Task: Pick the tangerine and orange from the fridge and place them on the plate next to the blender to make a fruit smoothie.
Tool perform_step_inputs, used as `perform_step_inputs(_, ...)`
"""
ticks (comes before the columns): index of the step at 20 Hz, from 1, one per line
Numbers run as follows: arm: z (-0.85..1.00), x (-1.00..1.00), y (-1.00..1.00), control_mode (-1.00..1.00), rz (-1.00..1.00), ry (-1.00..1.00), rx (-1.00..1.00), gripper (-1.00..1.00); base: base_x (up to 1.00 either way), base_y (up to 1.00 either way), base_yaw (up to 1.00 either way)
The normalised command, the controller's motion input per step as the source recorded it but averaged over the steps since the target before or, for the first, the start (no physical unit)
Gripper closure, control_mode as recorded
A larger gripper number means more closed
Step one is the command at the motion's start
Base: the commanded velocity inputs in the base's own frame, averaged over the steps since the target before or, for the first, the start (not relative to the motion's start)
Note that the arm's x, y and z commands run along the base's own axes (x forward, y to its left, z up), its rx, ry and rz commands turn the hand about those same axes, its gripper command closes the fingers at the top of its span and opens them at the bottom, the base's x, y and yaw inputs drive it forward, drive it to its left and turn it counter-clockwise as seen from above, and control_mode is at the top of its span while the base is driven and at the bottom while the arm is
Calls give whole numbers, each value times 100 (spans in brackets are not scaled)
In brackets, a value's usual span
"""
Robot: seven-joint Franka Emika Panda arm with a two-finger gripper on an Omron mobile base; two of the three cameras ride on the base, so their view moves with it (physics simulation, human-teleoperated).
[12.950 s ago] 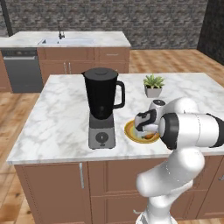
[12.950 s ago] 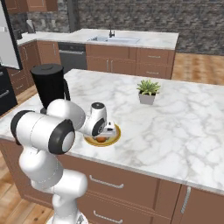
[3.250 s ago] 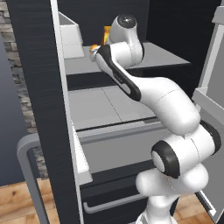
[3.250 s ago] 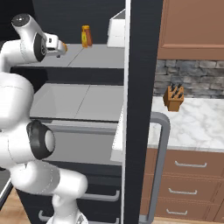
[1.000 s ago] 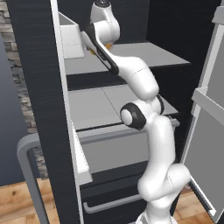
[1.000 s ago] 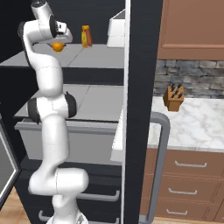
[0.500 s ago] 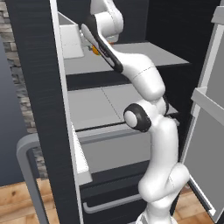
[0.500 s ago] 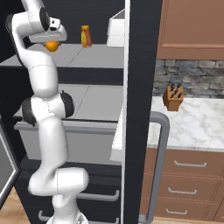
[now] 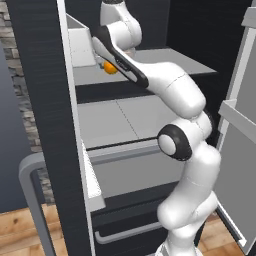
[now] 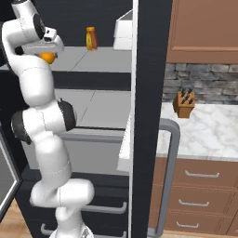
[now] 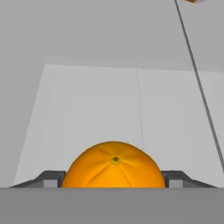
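Fridge point(image 9: 40, 100) open, arm reaching in at upper shelf point(image 9: 165, 62) level. Hand point(image 11: 113, 180) clenched on orange fruit point(image 11: 114, 165), dark fingertips point(image 11: 48, 178) pressed to either side; orange or tangerine, hard to tell. Fruit appears lifted just above grey shelf, though contact unclear. Same fruit seen under wrist in right base view point(image 10: 47, 56). Amber bottle point(image 10: 91, 38) upright further back on shelf. Knife block point(image 10: 184, 103) on marble table point(image 10: 209, 130) beside fridge.
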Motion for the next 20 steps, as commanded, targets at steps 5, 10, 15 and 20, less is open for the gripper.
perform_step_inputs(5,-3,-85,-1,-100,0,-11,4,100,0,0,0)
perform_step_inputs(10,0,-100,-30,-100,0,-6,7,100,0,0,0)
perform_step_inputs(15,-1,-100,-52,-100,0,-5,11,100,0,0,0)
perform_step_inputs(20,-22,-100,-70,-100,-1,-3,14,100,0,0,0)
